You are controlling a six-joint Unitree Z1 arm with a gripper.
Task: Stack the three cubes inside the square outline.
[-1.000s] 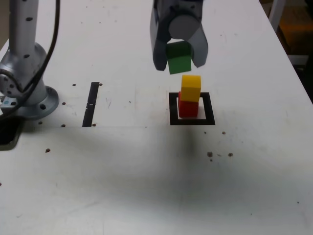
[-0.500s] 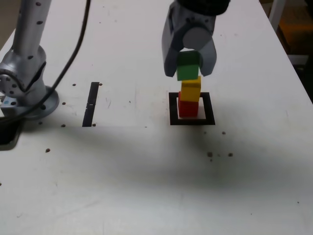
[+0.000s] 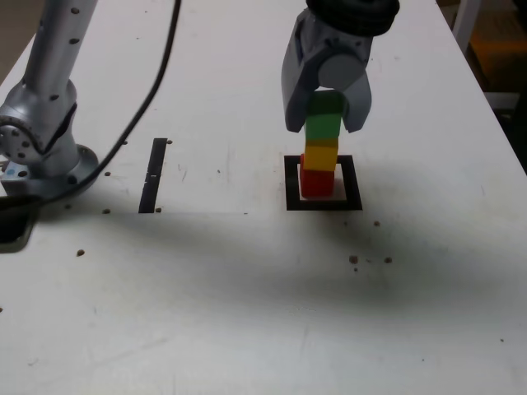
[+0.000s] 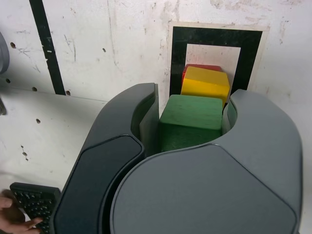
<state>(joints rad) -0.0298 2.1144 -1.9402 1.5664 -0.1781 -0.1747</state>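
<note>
Your end effector (image 3: 328, 115): clamped on grn cube (image 3: 324, 115), above ylw cube (image 3: 321, 154); ylw atop red cube (image 3: 317, 182), inside sq. outline (image 3: 292, 185).

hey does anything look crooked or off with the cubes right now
Slightly: in the wrist view, the yellow cube looks offset over the red cube, whose edge peeks out unevenly beneath it. Nothing looks spilled.

Straight black tape strip (image 3: 153, 175) on the pale tabletop (image 3: 206, 304), left side in the exterior view (small dark spots (image 3: 353, 259) scattered around), dark keyboard (image 4: 36, 201) in the wrist view, brown-orange object (image 3: 496, 53) off the table's far right edge, blurry.
</note>
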